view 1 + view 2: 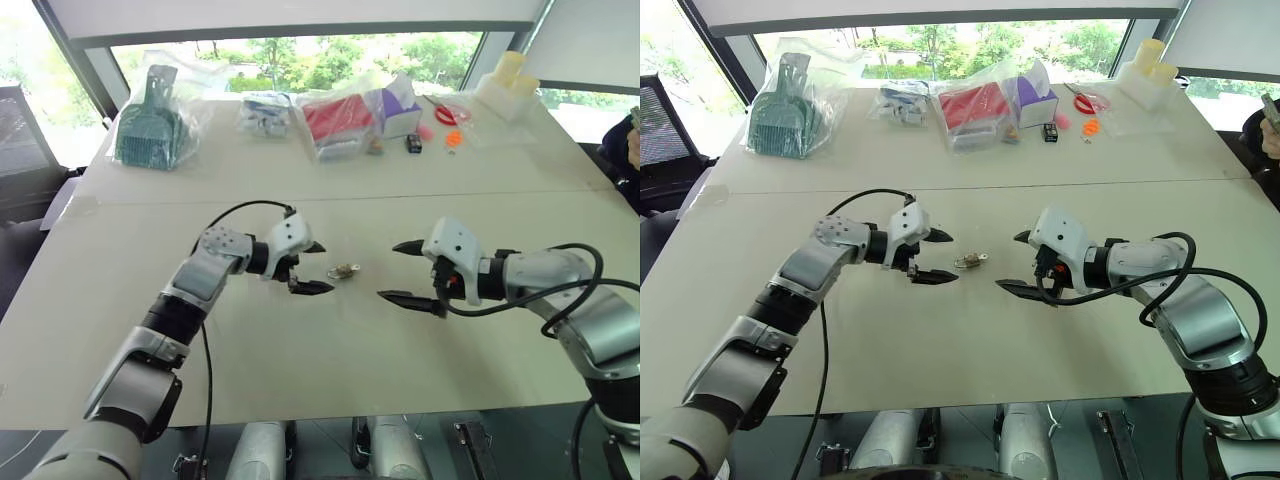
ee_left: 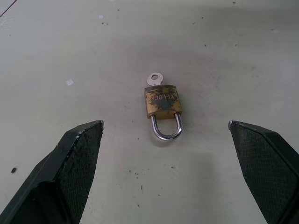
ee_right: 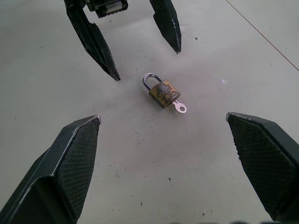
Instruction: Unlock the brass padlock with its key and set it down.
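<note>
Two grippers hover low over the pale table (image 1: 320, 380), facing each other. Head views: left gripper (image 1: 313, 267) has its fingers spread, nothing between them. Right gripper (image 1: 408, 272) likewise spread wide, holding nothing. The brass padlock (image 1: 344, 270) lies flat on the table between them, just beside the left gripper's tips, a bit further from the right. Far edge of the table: clear plastic bags, one with a teal item (image 1: 148, 128), one with a red item (image 1: 338, 118), plus a purple box (image 1: 402, 108).

Left wrist view: the padlock (image 2: 162, 102) lies flat, apart from both fingers (image 2: 77, 158), shackle toward the camera and seated in the body. The key (image 2: 154, 79) sticks out of the keyhole end.

Right wrist view: padlock (image 3: 162, 91) lies between this gripper's spread fingers (image 3: 74, 158) and the left gripper's (image 3: 140, 49) tips beyond it; touches neither. Key (image 3: 179, 107) still in the lock.
</note>
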